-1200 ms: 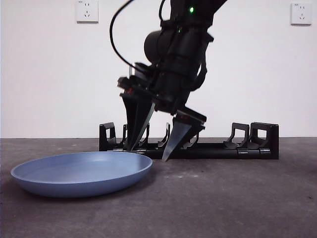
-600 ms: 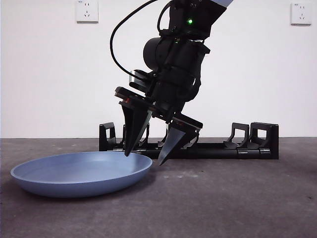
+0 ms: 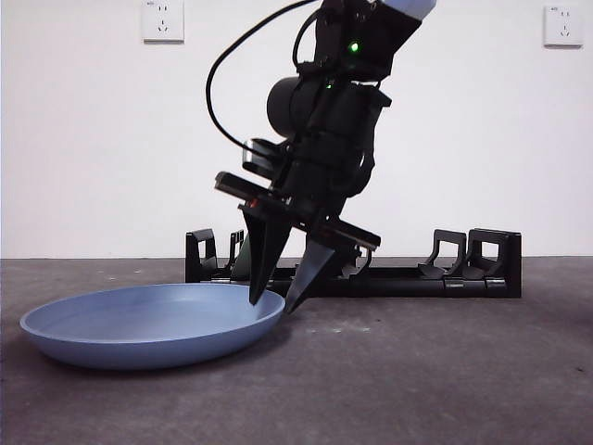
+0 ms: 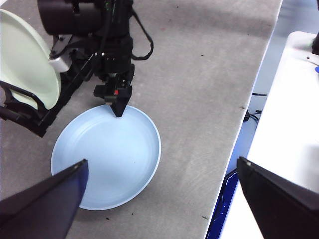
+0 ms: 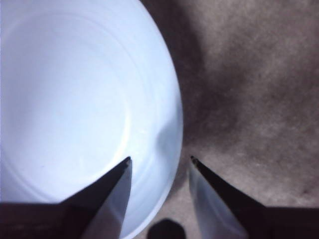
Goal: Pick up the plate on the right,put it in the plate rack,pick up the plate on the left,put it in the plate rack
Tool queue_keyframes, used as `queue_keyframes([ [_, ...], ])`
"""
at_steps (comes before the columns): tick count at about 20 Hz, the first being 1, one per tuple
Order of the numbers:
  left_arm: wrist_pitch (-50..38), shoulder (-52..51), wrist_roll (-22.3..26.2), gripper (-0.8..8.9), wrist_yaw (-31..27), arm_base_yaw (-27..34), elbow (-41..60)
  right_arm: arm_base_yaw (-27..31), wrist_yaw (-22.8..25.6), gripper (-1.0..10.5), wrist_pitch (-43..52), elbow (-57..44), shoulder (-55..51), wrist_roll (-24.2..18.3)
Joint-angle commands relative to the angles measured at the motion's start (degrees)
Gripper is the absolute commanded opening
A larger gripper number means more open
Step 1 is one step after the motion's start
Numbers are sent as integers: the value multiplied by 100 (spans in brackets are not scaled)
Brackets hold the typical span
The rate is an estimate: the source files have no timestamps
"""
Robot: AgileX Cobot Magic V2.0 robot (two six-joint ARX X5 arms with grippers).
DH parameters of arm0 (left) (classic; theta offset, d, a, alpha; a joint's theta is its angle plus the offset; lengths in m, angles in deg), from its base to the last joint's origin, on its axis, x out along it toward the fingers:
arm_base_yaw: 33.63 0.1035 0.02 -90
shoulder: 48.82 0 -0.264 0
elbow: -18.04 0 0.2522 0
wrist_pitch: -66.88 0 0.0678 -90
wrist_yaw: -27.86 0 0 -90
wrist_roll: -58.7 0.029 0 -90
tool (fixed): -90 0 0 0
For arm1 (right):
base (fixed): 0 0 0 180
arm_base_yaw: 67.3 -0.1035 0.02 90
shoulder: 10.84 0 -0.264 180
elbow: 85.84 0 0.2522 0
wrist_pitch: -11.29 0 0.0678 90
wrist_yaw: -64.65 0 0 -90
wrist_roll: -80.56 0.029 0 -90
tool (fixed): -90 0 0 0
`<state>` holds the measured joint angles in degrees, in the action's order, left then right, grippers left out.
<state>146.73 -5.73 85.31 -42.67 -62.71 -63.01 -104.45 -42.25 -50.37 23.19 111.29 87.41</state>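
Note:
A light blue plate (image 3: pixel 148 324) lies flat on the grey table, left of centre. My right gripper (image 3: pixel 273 304) reaches down at the plate's right rim. In the right wrist view that gripper (image 5: pixel 160 160) is open, one jaw over the inside of the plate (image 5: pixel 75 99) and the other outside over the table, with the rim between them. The black plate rack (image 3: pixel 463 269) stands behind along the back. From the left wrist view a pale green plate (image 4: pixel 25 59) stands upright in the rack (image 4: pixel 30 117). My left gripper (image 4: pixel 162 160) hangs high above, open and empty.
The table's edge (image 4: pixel 249 99) runs close to the blue plate (image 4: pixel 107 157), with a white surface (image 4: pixel 294 124) and cables beyond it. The right arm (image 4: pixel 99 30) stretches over the rack. Two wall sockets (image 3: pixel 162 20) sit high on the white wall.
My right gripper has come down and a little toward the blue plate, and its jaws have narrowed around the plate's right rim. The plate has not moved.

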Motion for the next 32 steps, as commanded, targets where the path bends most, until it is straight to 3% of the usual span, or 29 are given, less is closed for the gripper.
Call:
queue_keyframes([
  [1,-4,-7,74,504,-42,-79,11,-31,2,185,33,-42,151,68],
  [2,2,-7,94,504,-140,-111,11,-35,4,168,48,-42,151,72],
  [4,24,11,136,504,-334,-203,9,-39,7,-12,55,-42,149,72],
  [11,83,170,396,504,-949,-708,9,-28,-20,-11,-221,-28,-111,50],
  [17,52,557,848,504,-1412,-1615,9,55,-24,-11,-850,-28,-1532,-138],
  [26,-643,1666,1899,503,-3320,-3373,11,531,-35,-11,-2380,-28,-3152,-304],
  [31,-1099,2166,2127,488,-4013,-3657,11,538,-175,-11,-2686,-28,-3390,-299],
  [32,-1108,2210,2124,420,-4046,-3663,9,538,-177,-11,-2721,-28,-3392,-297],
])
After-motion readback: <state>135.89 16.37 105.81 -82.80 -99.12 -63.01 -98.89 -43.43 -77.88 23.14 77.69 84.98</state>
